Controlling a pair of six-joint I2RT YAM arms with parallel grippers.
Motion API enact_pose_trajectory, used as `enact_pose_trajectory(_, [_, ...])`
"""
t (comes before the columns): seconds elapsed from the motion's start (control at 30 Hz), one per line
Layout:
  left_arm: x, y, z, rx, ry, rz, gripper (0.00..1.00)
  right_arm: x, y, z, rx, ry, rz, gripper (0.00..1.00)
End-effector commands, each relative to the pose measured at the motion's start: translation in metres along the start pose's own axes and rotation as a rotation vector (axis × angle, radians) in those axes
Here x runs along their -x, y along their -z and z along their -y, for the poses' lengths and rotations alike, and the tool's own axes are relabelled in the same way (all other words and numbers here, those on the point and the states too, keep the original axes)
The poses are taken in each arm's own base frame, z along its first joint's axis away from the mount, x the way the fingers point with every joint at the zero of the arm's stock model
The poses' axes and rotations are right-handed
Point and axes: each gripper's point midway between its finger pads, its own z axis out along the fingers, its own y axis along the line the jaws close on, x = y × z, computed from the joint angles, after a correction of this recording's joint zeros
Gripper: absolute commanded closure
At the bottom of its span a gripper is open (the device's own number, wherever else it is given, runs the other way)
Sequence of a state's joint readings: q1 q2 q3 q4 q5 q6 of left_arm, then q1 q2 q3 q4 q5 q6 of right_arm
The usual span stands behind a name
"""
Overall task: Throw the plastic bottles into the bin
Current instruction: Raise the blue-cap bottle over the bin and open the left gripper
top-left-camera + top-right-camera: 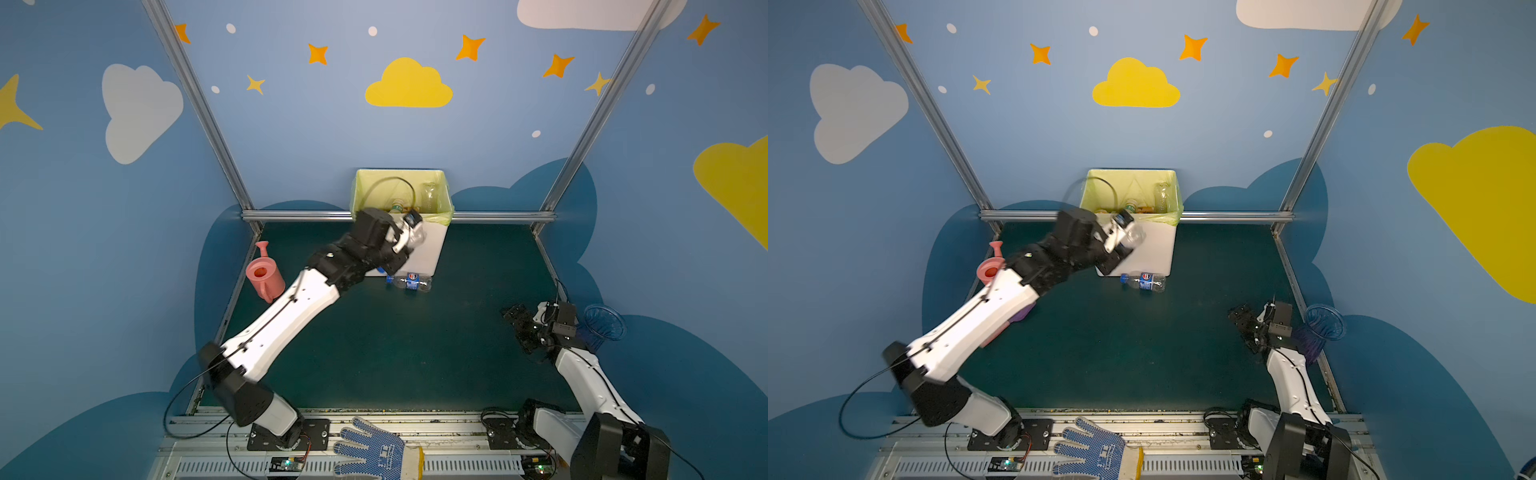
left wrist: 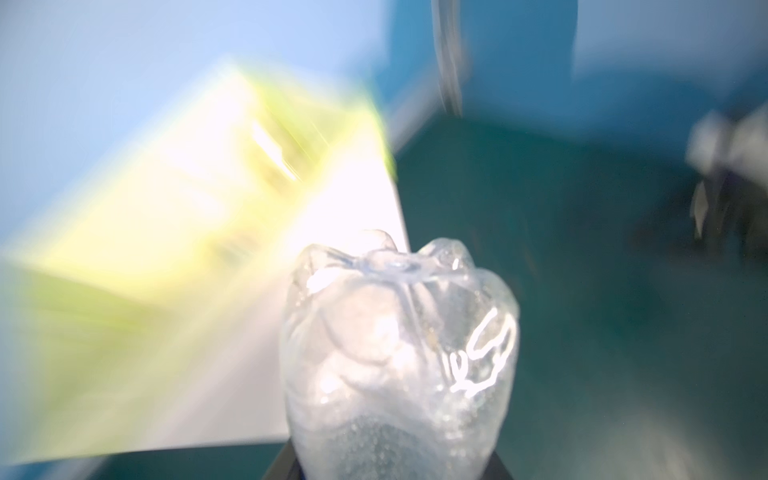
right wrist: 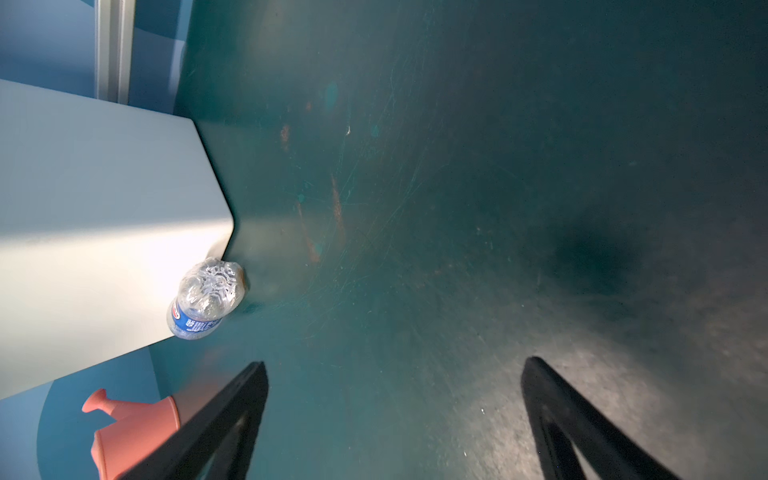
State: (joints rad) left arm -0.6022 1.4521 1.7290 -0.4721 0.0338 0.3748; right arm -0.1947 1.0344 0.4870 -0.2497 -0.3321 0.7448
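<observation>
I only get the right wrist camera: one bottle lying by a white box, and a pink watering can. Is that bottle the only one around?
Observer: No. The left end effector holds a clear bottle raised close to the box's rim.
Operator: What is that box, then?
Observer: A bin. From above you see its yellow-green liner, with other bottles lying inside.
Operator: Anything odd that I'm missing?
Observer: A blue-dotted glove lies on the front rail, between the two arm bases.
</observation>
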Motion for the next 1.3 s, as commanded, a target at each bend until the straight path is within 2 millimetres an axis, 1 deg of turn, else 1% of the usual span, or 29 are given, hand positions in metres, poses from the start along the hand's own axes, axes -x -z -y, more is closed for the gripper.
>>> enact_pose_trajectory(0.0, [0.101, 0.069, -0.066, 0.142, 0.102, 0.4, 0.56, 0.005, 0.0, -0.011, 0.039, 0.0, -0.002, 0.06])
enact_pose_trajectory(0.07, [0.137, 0.103, -0.089, 0.2, 0.12, 0.565, 0.53, 0.006, -0.001, -0.013, 0.046, -0.001, -0.008, 0.06])
enact_pose_trajectory(0.1, [0.152, 0.113, -0.095, 0.211, 0.121, 0.627, 0.52, 0.006, -0.001, -0.014, 0.05, 0.001, -0.008, 0.06])
enact_pose_trajectory(0.13, [0.161, 0.118, -0.099, 0.21, 0.125, 0.662, 0.52, 0.006, 0.0, -0.015, 0.053, 0.002, -0.011, 0.06])
enact_pose_trajectory(0.17, [0.168, 0.116, -0.101, 0.2, 0.132, 0.686, 0.51, 0.006, 0.0, -0.015, 0.055, 0.003, -0.011, 0.06])
enact_pose_trajectory(0.2, [0.173, 0.11, -0.104, 0.191, 0.153, 0.696, 0.51, 0.006, 0.002, -0.016, 0.056, 0.005, -0.008, 0.06])
enact_pose_trajectory(0.23, [0.174, 0.101, -0.108, 0.182, 0.183, 0.695, 0.51, 0.006, 0.002, -0.016, 0.055, 0.006, -0.008, 0.06])
enact_pose_trajectory(0.27, [0.171, 0.083, -0.113, 0.162, 0.218, 0.684, 0.51, 0.007, 0.004, -0.017, 0.054, 0.009, -0.002, 0.06])
enact_pose_trajectory(0.33, [0.154, 0.039, -0.123, 0.137, 0.31, 0.626, 0.49, 0.007, 0.007, -0.016, 0.051, 0.016, 0.009, 0.06])
enact_pose_trajectory(0.37, [0.14, 0.009, -0.128, 0.128, 0.358, 0.577, 0.49, 0.008, 0.009, -0.016, 0.051, 0.021, 0.018, 0.06])
enact_pose_trajectory(0.4, [0.119, -0.024, -0.132, 0.123, 0.416, 0.497, 0.48, 0.009, 0.011, -0.017, 0.05, 0.022, 0.027, 0.06])
enact_pose_trajectory(0.43, [0.102, -0.05, -0.134, 0.118, 0.449, 0.433, 0.46, 0.009, 0.013, -0.017, 0.051, 0.024, 0.033, 0.06])
enact_pose_trajectory(0.47, [0.081, -0.081, -0.132, 0.102, 0.472, 0.365, 0.42, 0.01, 0.015, -0.018, 0.053, 0.033, 0.038, 0.06])
enact_pose_trajectory(0.5, [0.067, -0.101, -0.128, 0.076, 0.478, 0.317, 0.34, 0.01, 0.018, -0.018, 0.052, 0.041, 0.043, 0.06])
enact_pose_trajectory(0.53, [0.062, -0.11, -0.119, 0.03, 0.485, 0.297, 0.24, 0.011, 0.02, -0.018, 0.051, 0.049, 0.049, 0.06])
enact_pose_trajectory(0.57, [0.059, -0.115, -0.119, 0.029, 0.503, 0.294, 0.17, 0.013, 0.022, -0.018, 0.044, 0.056, 0.056, 0.06])
enact_pose_trajectory(0.63, [0.073, -0.105, -0.118, 0.033, 0.496, 0.351, 0.1, 0.013, 0.026, -0.016, 0.035, 0.069, 0.065, 0.06])
enact_pose_trajectory(0.67, [0.086, -0.092, -0.117, 0.04, 0.472, 0.402, 0.02, 0.014, 0.028, -0.015, 0.033, 0.07, 0.072, 0.06])
enact_pose_trajectory(0.7, [0.099, -0.077, -0.119, 0.078, 0.45, 0.45, 0.0, 0.014, 0.028, -0.014, 0.033, 0.069, 0.074, 0.06])
enact_pose_trajectory(0.8, [0.13, -0.03, -0.114, 0.115, 0.377, 0.537, 0.0, 0.013, 0.027, -0.014, 0.044, 0.056, 0.074, 0.06])
enact_pose_trajectory(0.87, [0.136, -0.006, -0.112, 0.126, 0.36, 0.567, 0.0, 0.011, 0.025, -0.017, 0.074, 0.06, 0.066, 0.06])
enact_pose_trajectory(1.0, [0.116, 0.025, -0.105, 0.155, 0.353, 0.584, 0.0, 0.01, 0.021, -0.026, 0.121, 0.069, 0.049, 0.06])
enact_pose_trajectory(1.17, [0.066, 0.046, -0.101, 0.23, 0.377, 0.508, 0.0, 0.014, 0.025, -0.042, 0.149, 0.113, 0.04, 0.06])
enact_pose_trajectory(1.27, [0.025, 0.054, -0.104, 0.31, 0.433, 0.442, 0.0, 0.013, 0.024, -0.055, 0.166, 0.163, 0.034, 0.06])
